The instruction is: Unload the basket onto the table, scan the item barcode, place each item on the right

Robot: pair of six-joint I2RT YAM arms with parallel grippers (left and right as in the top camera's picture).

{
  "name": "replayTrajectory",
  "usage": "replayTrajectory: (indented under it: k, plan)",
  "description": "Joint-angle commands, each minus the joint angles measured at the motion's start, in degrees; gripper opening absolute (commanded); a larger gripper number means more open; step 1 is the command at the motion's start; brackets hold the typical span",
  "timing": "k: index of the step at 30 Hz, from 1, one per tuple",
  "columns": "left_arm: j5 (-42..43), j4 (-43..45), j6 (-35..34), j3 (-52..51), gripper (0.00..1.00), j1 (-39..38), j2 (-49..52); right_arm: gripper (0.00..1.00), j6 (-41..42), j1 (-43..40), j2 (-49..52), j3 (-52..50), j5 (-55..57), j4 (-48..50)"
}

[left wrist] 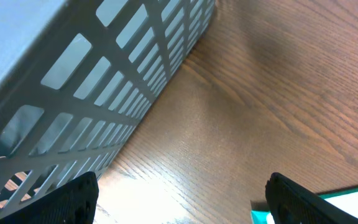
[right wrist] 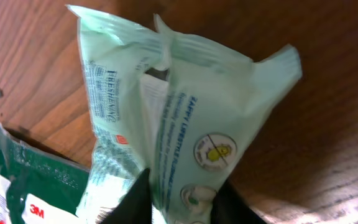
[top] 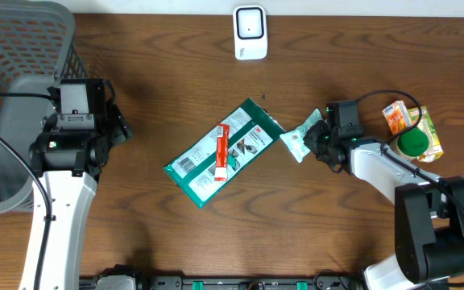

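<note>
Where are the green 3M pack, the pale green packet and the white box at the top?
green 3M pack [top: 224, 151], overhead view, middle of its printed front.
pale green packet [right wrist: 185, 118], right wrist view, its crumpled middle.
white box [top: 250, 32], overhead view, its front face.

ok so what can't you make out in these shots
Pale packet barcode: right wrist view, lower end cut off by the frame and covered by the right hand.
Green packet print: overhead, too small.
Basket inside: overhead, cut by the edge, left arm over it.
</note>
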Motion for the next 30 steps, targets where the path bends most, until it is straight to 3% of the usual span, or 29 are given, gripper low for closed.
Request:
replayTrajectory:
  k: [1, 9, 12, 18, 30]
  plan:
    - [-0.74, -0.13, 0.5, 0.57, 0.87, 0.31, -0.2, 0.14, -3.41, 2.05, 1.49, -1.97, 3.54, -0.59]
    - [-0.74, -0.13, 0.5, 0.57, 0.87, 0.31, -0.2, 0.13, -20.41, 0.87, -5.7, -1.81, -0.72, -2.34]
    - [-0.74, -0.13, 0.5, 0.57, 0.87, 0.31, -0.2, 0.02, -28.79, 0.35, -12.37, -1.81, -3.23, -3.85]
    - [-0.74, -0.13, 0.5, 0.57, 0.87, 0.31, -0.17, 0.01, -41.59, 0.59, -24.06, -1.81, -6.27, -8.55]
    - [-0.74, -0.13, 0.5, 0.57, 0.87, 0.31, -0.2, 0.01, -51.52, 4.22, -20.68, -1.99, -11.91, -17.73]
